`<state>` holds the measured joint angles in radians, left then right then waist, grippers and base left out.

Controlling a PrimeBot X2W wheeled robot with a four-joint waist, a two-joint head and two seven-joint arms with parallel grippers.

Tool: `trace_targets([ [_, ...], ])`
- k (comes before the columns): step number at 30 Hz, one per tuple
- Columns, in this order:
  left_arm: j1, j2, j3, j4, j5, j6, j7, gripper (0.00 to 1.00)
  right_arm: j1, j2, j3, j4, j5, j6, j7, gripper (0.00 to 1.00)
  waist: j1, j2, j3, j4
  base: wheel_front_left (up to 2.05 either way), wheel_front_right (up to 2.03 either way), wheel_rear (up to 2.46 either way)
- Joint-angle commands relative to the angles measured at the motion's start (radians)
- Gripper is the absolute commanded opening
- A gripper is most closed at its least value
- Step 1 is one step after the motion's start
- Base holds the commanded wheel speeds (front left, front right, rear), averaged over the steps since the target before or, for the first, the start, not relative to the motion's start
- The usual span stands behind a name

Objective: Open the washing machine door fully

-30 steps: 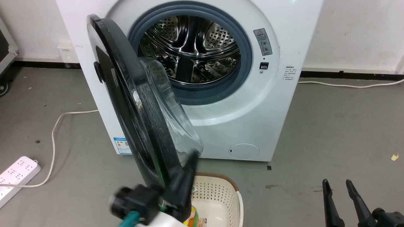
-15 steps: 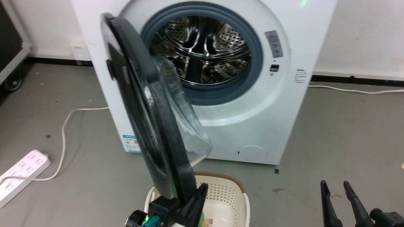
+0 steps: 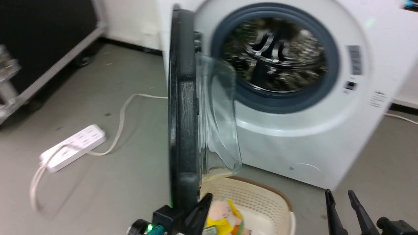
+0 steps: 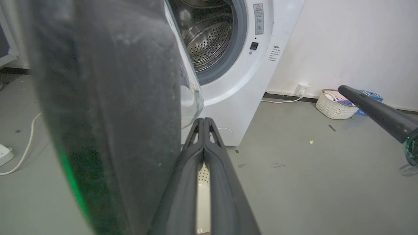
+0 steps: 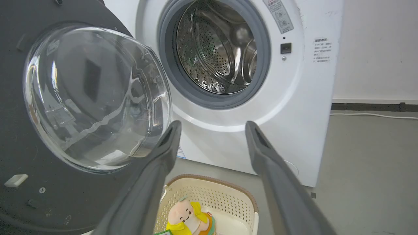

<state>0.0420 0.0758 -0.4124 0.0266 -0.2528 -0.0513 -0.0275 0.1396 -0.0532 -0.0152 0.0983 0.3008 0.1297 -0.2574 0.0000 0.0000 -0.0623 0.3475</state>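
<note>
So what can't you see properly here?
- Drum: blurred in the head view.
- Warning label: writing too small, right wrist view.
- Toy in the basket: bottom edge cuts it off, right wrist view.
- Left end effector: whether it touches the washing machine door is unclear, left wrist view; door rim blurred.

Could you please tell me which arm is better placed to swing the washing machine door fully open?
Likely left: the shut left gripper sits at the inner lower rim of the large round glossy black door; the open right gripper hangs apart.
</note>
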Motion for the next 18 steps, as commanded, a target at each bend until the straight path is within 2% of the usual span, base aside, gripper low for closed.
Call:
trace_targets([
  [1,-0.010,0.012,0.017,0.000,-0.003,0.014,-0.005,0.00,-0.004,0.003,0.002,0.005,0.005,0.001,-0.004,1.00,0.0000,0.0000,0.001,0.091,0.00,0.00,0.00],
  [4,-0.013,0.021,0.042,-0.009,-0.008,0.032,-0.013,0.00,-0.012,0.003,0.016,0.008,0.007,0.001,-0.004,1.00,0.0000,0.0000,0.009,0.139,0.00,0.00,0.00],
  [11,-0.025,0.054,0.143,-0.052,-0.024,0.093,-0.043,0.00,-0.069,0.003,0.072,0.032,-0.016,0.001,-0.004,1.00,0.0000,0.0000,0.056,0.173,0.00,0.00,0.00],
  [18,-0.077,0.114,0.250,-0.050,-0.066,0.111,-0.037,0.00,-0.090,0.003,0.076,0.036,-0.044,0.001,-0.004,1.00,0.0000,0.0000,0.119,0.188,0.00,0.00,0.00],
])
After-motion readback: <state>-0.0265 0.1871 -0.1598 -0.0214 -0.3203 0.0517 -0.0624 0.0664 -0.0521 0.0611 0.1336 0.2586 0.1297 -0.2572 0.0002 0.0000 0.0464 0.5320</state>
